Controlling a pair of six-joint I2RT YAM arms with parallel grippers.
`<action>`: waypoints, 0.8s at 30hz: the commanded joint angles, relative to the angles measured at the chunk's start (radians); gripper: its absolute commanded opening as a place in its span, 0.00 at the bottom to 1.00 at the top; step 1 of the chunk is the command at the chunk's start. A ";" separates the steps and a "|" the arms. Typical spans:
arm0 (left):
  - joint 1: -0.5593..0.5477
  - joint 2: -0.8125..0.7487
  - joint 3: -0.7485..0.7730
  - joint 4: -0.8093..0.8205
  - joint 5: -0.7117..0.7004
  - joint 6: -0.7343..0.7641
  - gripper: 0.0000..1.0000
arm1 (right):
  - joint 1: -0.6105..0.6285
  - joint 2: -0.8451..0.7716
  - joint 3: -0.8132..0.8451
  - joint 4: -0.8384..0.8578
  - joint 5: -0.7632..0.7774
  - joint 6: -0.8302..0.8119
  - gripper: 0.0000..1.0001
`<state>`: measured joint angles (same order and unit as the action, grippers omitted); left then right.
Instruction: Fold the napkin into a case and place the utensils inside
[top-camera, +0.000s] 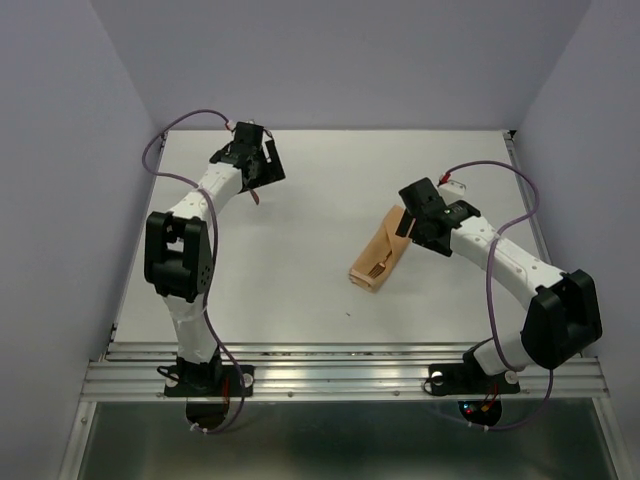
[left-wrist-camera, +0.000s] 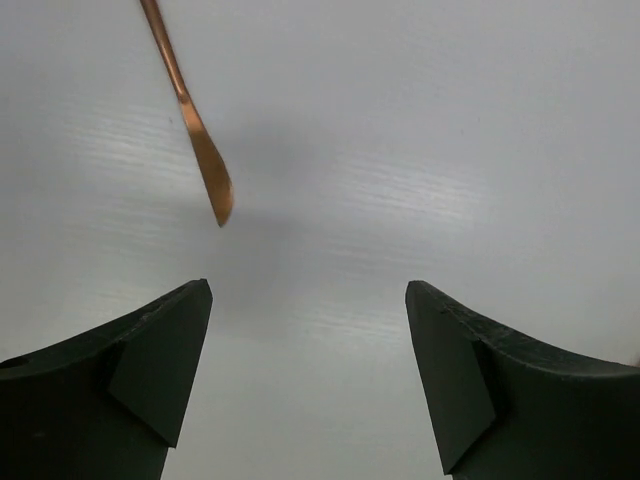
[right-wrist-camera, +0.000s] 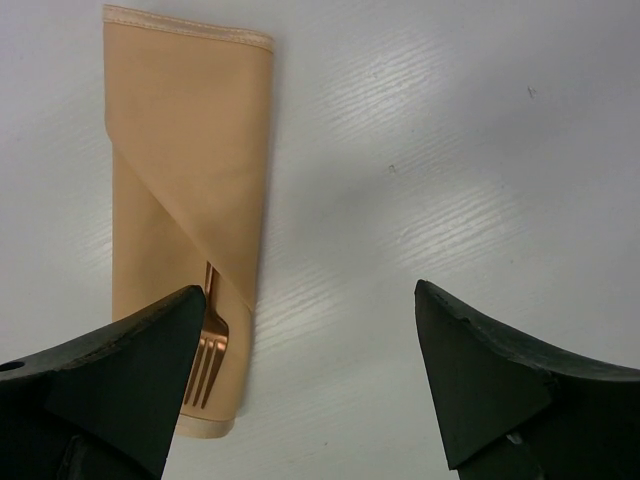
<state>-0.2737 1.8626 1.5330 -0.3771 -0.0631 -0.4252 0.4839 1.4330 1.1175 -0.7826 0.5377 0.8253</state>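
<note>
The table (top-camera: 300, 270) is carrying the case (right-wrist-camera: 185, 170), already folded and lying right of centre under the right gripper (right-wrist-camera: 310, 385), whose jaws are standing wide apart on nothing. The left gripper (left-wrist-camera: 308, 375) is gaping empty at the far left. The plain utensil (left-wrist-camera: 190, 120) is lying loose just ahead of it, well apart from the case and not yet in; the forked utensil (right-wrist-camera: 208, 350) is already sitting inside, head showing

The left hand (left-wrist-camera: 308, 292) holds its two dark wedge-shaped fingers (left-wrist-camera: 130, 380) spread wide above the pale grey-white tabletop (left-wrist-camera: 450, 150), while a thin copper-brown stick-like utensil (left-wrist-camera: 205, 165) with a flattened pointed tip slants in from the upper left, clear of both fingers.
</note>
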 joint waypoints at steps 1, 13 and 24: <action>0.034 0.149 0.209 -0.093 -0.115 0.048 0.83 | -0.001 -0.031 0.005 0.003 0.007 -0.020 0.91; 0.085 0.486 0.619 -0.243 -0.244 0.043 0.70 | -0.001 0.001 -0.004 0.014 -0.008 -0.026 0.91; 0.109 0.569 0.612 -0.218 -0.271 0.017 0.62 | -0.001 0.078 0.027 0.020 -0.002 -0.043 0.91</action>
<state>-0.1879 2.4531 2.1418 -0.6003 -0.3004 -0.3943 0.4839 1.5013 1.1152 -0.7776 0.5152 0.7937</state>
